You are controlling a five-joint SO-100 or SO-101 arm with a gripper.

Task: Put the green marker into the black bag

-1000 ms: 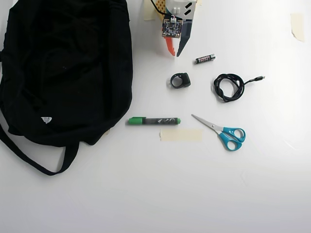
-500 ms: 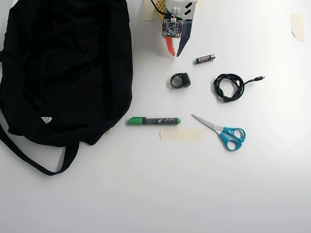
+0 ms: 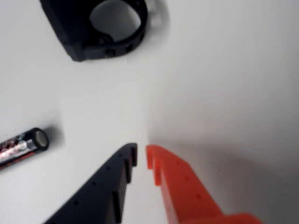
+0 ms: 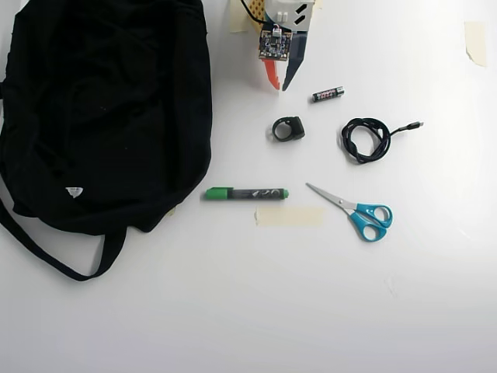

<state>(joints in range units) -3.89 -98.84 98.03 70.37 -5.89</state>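
Pincer: gripper [image 4: 279,85] at the overhead view's top edge, fingers pressed nearly together, pinching nothing.
Black bag: black bag [image 4: 101,109] fills the left side.
Green marker: green marker [image 4: 246,193] lies flat just right of the bag, well below the gripper, apart from it.
Ring-shaped black part [image 3: 100,25]: between gripper and marker.
Battery [image 4: 328,94]: right of the fingertips.

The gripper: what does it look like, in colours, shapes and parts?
The gripper has two long pointed fingers, one orange-red and one black. The wrist view shows stepped notches along their inner edges and small round holes in their sides. In the overhead view, a small dark circuit board sits above the fingers on a white body, and a black cable runs to it.
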